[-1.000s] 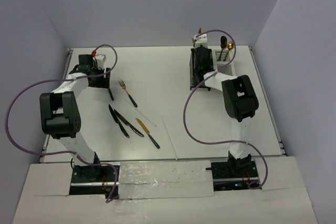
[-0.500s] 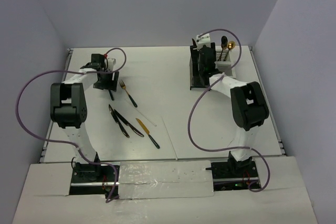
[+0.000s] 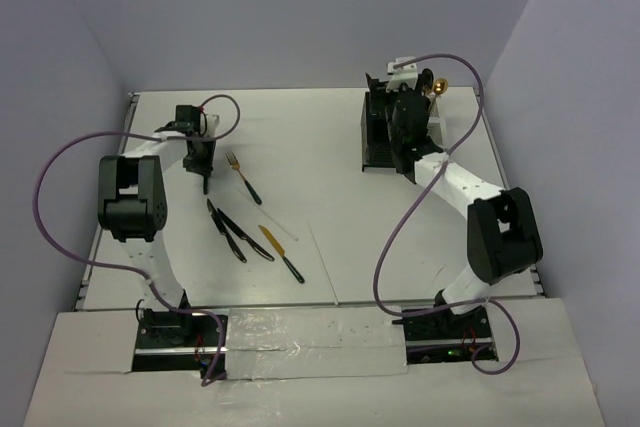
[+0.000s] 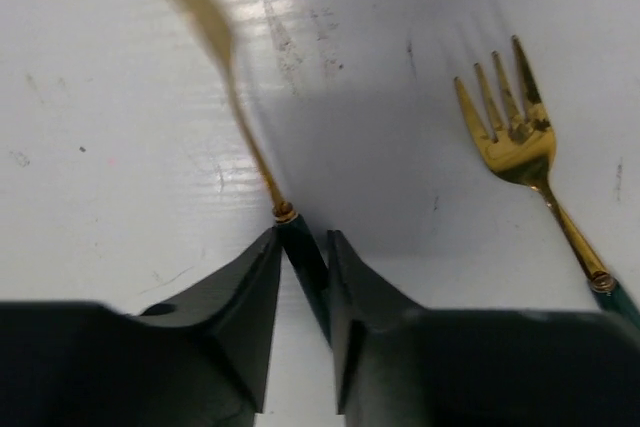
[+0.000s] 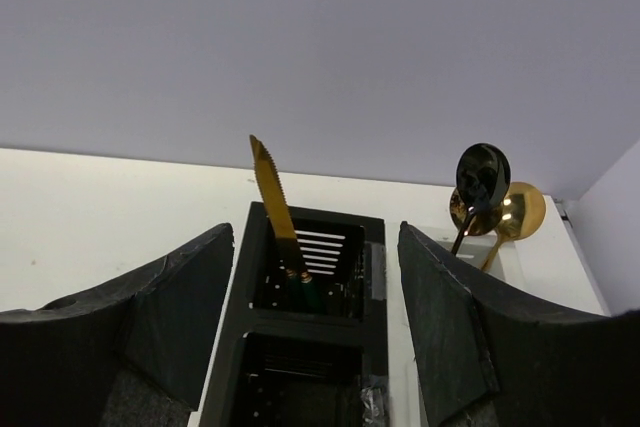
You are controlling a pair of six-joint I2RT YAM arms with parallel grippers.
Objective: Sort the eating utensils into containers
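In the left wrist view my left gripper is shut on the dark handle of a gold utensil lying on the table; its head is blurred. A gold fork lies just to its right. My right gripper hangs open over the black container, where a gold serrated knife stands in the far compartment. A black spoon and a gold spoon stand in the white container. From above, two black knives, a gold knife and a white stick lie mid-table.
Purple cables loop out from both arms. The containers stand at the table's far right, near the back wall. The raised table rim runs along the right side.
The left gripper came down beside the fork and closed on the utensil's handle. The right gripper opened, leaving the gold knife in the black container, and that arm's elbow swung right.
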